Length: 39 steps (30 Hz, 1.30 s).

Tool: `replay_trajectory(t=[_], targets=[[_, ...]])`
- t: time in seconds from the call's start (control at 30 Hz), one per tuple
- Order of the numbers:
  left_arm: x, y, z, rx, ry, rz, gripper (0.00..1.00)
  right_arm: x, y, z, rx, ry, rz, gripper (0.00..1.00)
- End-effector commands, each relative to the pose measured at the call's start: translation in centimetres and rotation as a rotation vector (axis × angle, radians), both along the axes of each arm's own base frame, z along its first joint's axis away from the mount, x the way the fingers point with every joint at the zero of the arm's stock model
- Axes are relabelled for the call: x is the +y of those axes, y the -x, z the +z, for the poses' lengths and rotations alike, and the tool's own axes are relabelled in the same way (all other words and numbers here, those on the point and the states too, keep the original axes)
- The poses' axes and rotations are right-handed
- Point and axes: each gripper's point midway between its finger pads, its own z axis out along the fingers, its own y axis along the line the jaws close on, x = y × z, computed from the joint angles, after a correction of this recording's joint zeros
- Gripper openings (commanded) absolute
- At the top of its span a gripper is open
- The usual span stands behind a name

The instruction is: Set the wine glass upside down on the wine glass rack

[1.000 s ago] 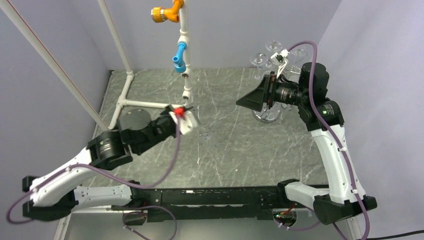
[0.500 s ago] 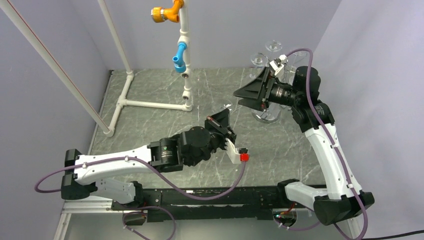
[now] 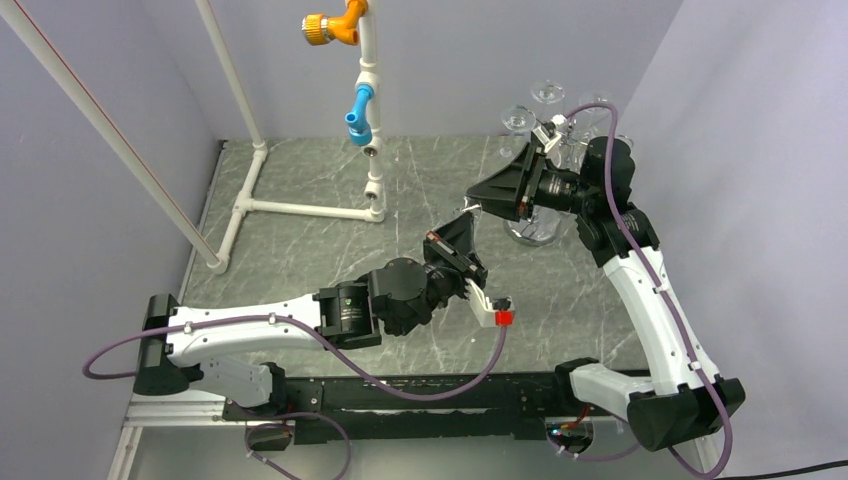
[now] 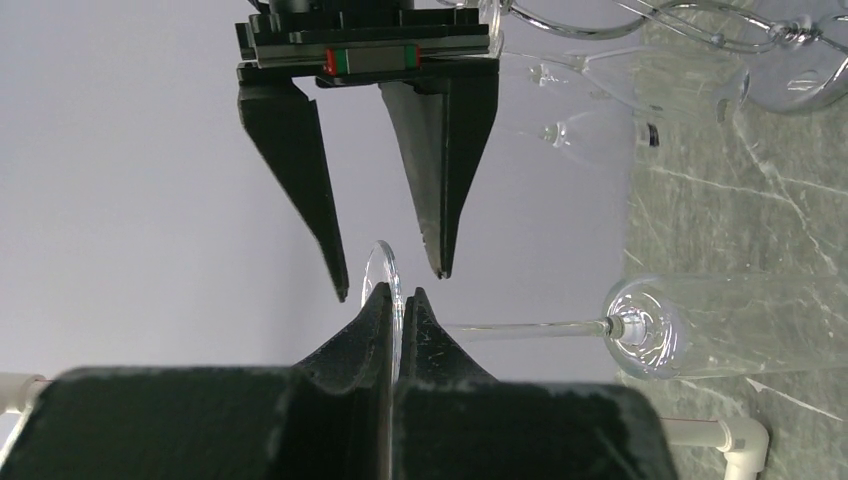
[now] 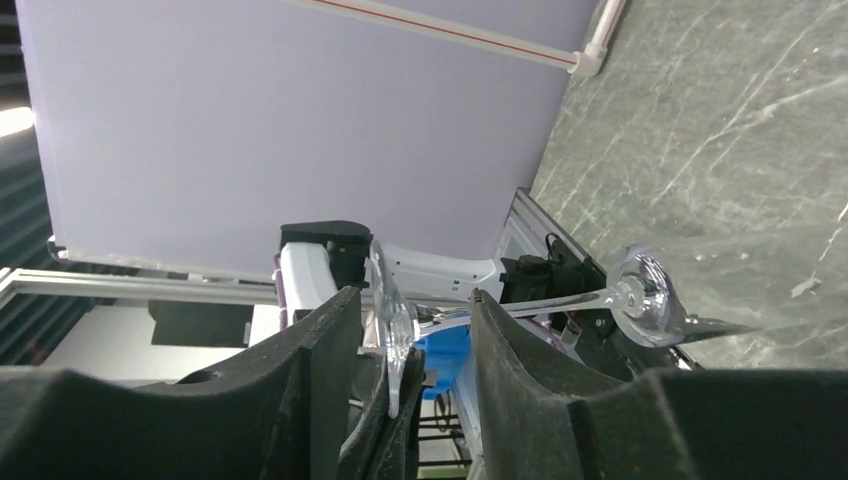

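Note:
The wine glass hangs upside down in the air: in the left wrist view its round foot (image 4: 383,268) points left, and the stem runs right to the bowl (image 4: 640,330). My left gripper (image 4: 399,293) is shut on the foot's edge. My right gripper (image 4: 391,285) comes in from the right, its fingers either side of the same foot without touching it. In the right wrist view the foot (image 5: 392,318) stands between my right gripper's (image 5: 414,295) parted fingers. The two grippers meet above mid-table, left (image 3: 468,218) and right (image 3: 472,203). The chrome wine glass rack (image 3: 530,232) stands behind at the right.
Other glasses (image 3: 515,118) hang upside down from the rack's looping arms (image 4: 700,30). A white pipe frame (image 3: 300,208) with a blue fitting (image 3: 360,105) and an orange fitting (image 3: 345,25) stands at the back left. Lilac walls close in the marble table (image 3: 300,250).
My left arm has swung from the pipe frame to mid-table, bringing the glass up to my right gripper. The right gripper's fingers have narrowed around the foot.

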Motion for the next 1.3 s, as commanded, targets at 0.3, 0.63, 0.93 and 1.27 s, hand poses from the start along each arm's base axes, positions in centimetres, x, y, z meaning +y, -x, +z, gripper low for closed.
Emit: replay_trajectory(t=[0.3,0.63,0.93,1.27], targets=[[0.9,0.2,4.4,0.034,0.258,0.002,0.00,0.5,2.2,1.8,-0.092,-0.040,0.094,0.31],[0.3,0.6,4.5,0.122,0.344,-0.037,0.04,-0.1,2.5,3.2,-0.160,-0.055,0.104,0.00],[2.1,2.8,5.3,0.373,0.573,-0.178,0.99,-4.5,1.3,1.4,-0.122,0.012,-0.065,0.00],[8.2,3.3,6.2,0.540,0.802,-0.141,1.00,-12.1,0.9,-2.0,-0.046,0.160,-0.375,0.00]])
